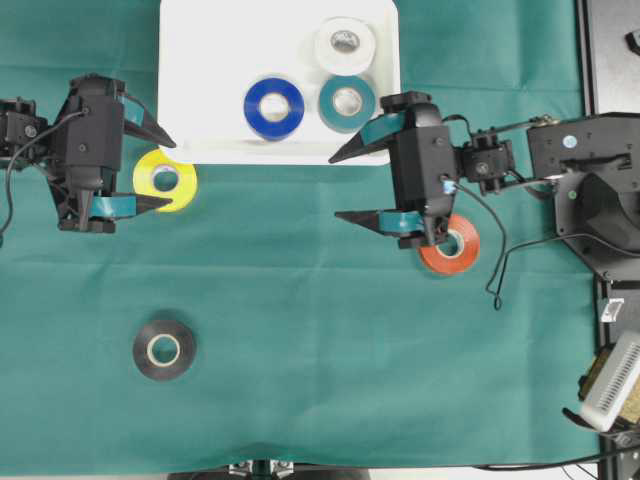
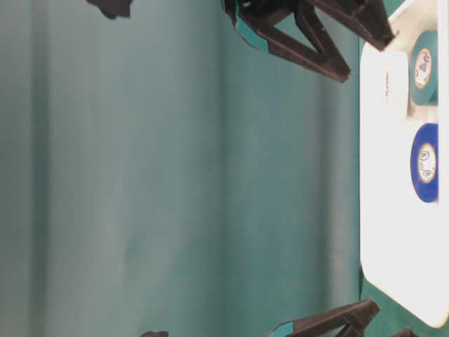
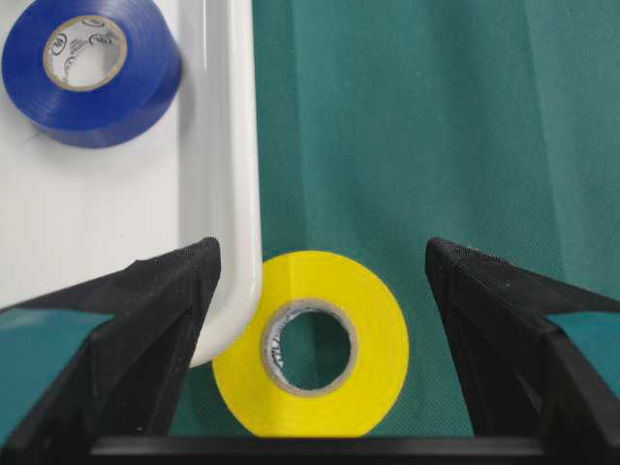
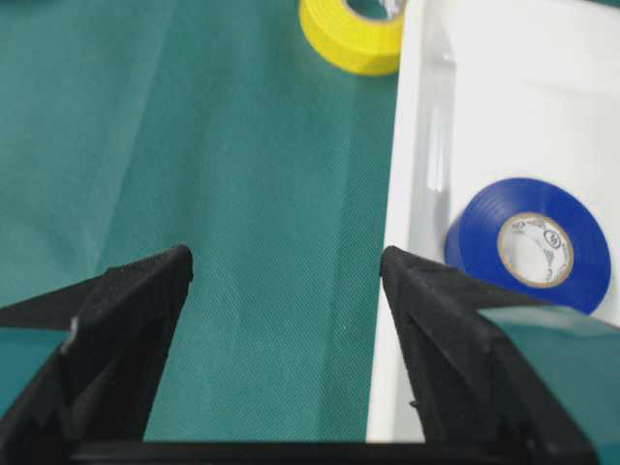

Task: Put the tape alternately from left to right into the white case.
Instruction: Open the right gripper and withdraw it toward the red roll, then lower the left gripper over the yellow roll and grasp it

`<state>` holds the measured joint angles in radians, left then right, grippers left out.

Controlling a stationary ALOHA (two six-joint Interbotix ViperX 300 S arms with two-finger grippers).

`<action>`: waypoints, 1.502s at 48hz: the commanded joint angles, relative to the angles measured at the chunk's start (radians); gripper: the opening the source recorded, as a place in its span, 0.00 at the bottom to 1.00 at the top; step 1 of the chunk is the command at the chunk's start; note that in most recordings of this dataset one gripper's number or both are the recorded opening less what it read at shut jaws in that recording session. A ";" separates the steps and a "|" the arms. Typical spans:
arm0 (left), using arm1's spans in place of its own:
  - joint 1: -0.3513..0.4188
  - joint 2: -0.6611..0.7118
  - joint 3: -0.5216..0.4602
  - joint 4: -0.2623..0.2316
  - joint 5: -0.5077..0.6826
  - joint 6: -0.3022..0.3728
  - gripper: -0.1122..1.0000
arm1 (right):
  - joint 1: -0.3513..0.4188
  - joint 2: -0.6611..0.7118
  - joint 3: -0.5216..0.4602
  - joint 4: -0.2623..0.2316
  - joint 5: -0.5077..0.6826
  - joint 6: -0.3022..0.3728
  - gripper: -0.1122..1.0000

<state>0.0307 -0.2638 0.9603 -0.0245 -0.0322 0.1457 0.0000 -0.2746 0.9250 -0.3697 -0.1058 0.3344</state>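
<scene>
The white case [image 1: 200, 100] lies at the top middle of the green cloth and holds a white tape [image 1: 345, 43], a blue tape [image 1: 274, 108] and a teal tape [image 1: 346, 102]. A yellow tape [image 1: 165, 180] lies flat on the cloth, touching the case's lower-left corner. My left gripper [image 1: 172, 172] is open, its fingers straddling the yellow tape [image 3: 373, 329] without touching it. My right gripper [image 1: 333, 188] is open and empty by the case's lower-right edge [image 4: 407, 194]. An orange tape [image 1: 455, 250] lies partly under the right wrist. A black tape [image 1: 164, 349] lies at lower left.
A black cable [image 1: 500, 270] loops over the cloth right of the orange tape. The right arm's base [image 1: 590, 190] and a white device [image 1: 610, 380] stand along the table's right side. Open green cloth [image 1: 330, 350] fills the lower middle.
</scene>
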 commanded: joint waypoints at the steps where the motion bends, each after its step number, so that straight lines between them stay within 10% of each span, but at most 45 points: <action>1: -0.008 -0.009 -0.009 -0.002 -0.008 -0.002 0.86 | -0.002 -0.029 0.003 0.003 -0.021 0.002 0.83; 72: -0.060 0.225 -0.094 -0.003 0.101 -0.071 0.85 | -0.003 -0.025 0.018 0.008 -0.041 0.046 0.83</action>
<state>-0.0245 -0.0460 0.8928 -0.0276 0.0721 0.0752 -0.0015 -0.2930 0.9541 -0.3651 -0.1396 0.3789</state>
